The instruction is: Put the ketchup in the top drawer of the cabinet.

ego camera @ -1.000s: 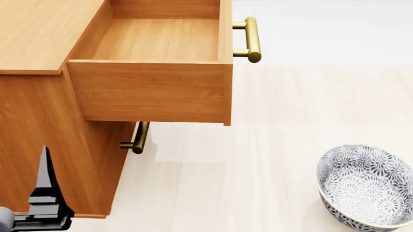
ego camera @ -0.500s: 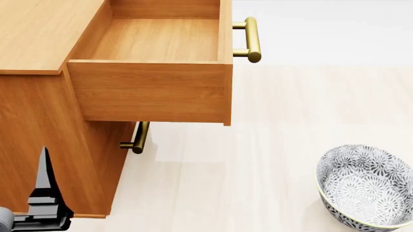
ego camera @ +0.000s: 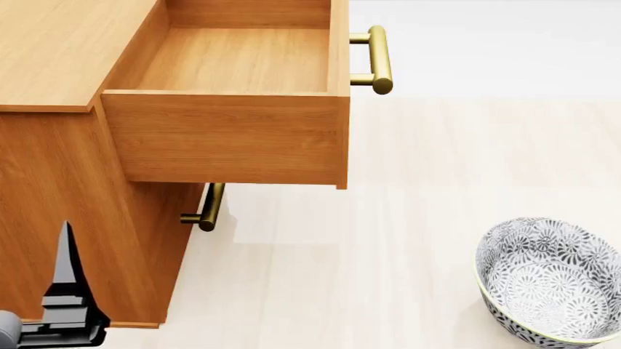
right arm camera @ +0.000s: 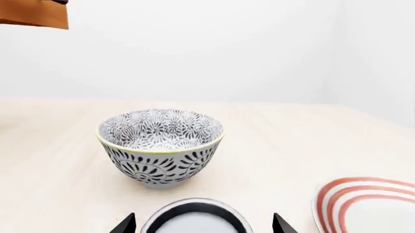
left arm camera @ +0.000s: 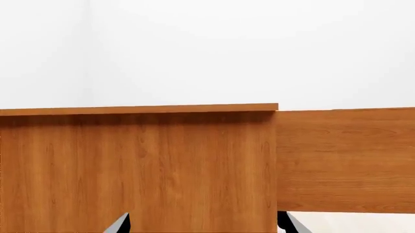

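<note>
The cabinet stands at the left of the head view. Its top drawer is pulled out and empty, with its brass handle at the far end. In the right wrist view a round silver-grey lid with a dark rim lies between my right gripper's wide-apart fingertips. It looks like the ketchup's top, and its label is hidden. The right gripper is open and out of the head view. My left gripper is open and empty, facing the cabinet's side.
A black-and-white patterned bowl stands on the pale table at the right, and it also shows in the right wrist view. A red-striped plate lies beside the lid. The lower drawer's handle sticks out under the open drawer.
</note>
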Controlling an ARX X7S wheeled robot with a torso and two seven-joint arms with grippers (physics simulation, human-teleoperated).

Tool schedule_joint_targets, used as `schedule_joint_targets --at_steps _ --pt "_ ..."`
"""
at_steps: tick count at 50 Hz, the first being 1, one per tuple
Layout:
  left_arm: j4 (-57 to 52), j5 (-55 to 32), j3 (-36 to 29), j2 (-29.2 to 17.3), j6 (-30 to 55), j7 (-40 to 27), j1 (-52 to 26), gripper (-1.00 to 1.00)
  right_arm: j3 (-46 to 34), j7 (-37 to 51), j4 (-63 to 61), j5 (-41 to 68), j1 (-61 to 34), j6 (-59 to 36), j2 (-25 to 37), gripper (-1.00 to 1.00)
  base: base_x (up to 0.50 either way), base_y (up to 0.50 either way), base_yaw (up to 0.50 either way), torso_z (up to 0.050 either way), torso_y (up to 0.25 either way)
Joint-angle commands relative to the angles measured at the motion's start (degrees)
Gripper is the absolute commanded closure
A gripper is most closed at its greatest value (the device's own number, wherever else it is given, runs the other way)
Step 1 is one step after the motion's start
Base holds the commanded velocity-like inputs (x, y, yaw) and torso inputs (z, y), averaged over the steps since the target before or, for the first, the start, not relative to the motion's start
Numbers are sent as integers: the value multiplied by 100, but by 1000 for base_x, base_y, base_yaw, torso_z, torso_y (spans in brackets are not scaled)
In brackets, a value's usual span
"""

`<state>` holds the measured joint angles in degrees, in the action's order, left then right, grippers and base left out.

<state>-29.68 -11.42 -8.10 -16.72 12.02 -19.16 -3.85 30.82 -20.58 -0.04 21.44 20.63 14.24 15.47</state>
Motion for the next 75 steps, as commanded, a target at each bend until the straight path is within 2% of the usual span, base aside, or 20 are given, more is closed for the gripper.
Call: schedule_joint_targets --at_steps 1,19,20,31,55,75 --pt "51 -23 -1 -20 -45 -19 4 -100 -67 -11 364 -105 -140 140 -26 -100 0 0 0 0 0" --pt "49 -55 -8 -47 -46 -75 8 -100 -117 -1 472 5 -224 23 -11 -100 0 0 0 0 0" --pt "46 -58 -8 -49 -44 -78 8 -100 -108 -3 462 19 -219 35 -14 100 0 0 0 0 0" --pt "72 -77 -22 -67 -57 -89 2 -100 -144 -17 330 60 -176 2 2 100 0 0 0 0 0" --pt "174 -177 -94 -81 -97 -63 -56 -100 209 1326 -2224 451 -239 -1700 515 100 0 0 0 0 0" --pt "220 -225 -103 -125 -130 -74 -84 -100 155 2268 -3330 712 -970 -3058 1129 100 0 0 0 0 0"
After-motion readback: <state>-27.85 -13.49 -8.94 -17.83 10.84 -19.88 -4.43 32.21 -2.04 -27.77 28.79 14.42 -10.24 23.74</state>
